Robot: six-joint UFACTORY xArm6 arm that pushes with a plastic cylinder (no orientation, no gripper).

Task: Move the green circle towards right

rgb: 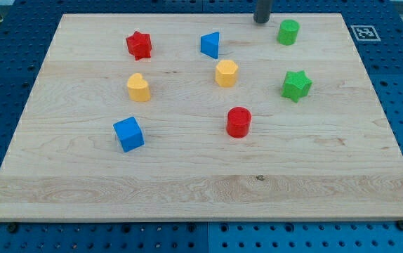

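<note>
My tip (pixel 261 21), a dark rod with no hand, stands just left of the green circle (pixel 288 31) on pale wood.

Wooden board (pixel 201 190), blue pegboard table (pixel 5 70)

Tip (pixel 261 20) just left of circle (pixel 288 31)

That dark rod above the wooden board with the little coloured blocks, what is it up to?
It is a robot arm's pushing rod. My tip rests near the view's top edge of the wooden board, just to the view's left of the green circle, apparently not touching it. From that side it could slide the block towards the view's right. The green star, red cylinder and the other blocks lie apart, untouched.
</note>
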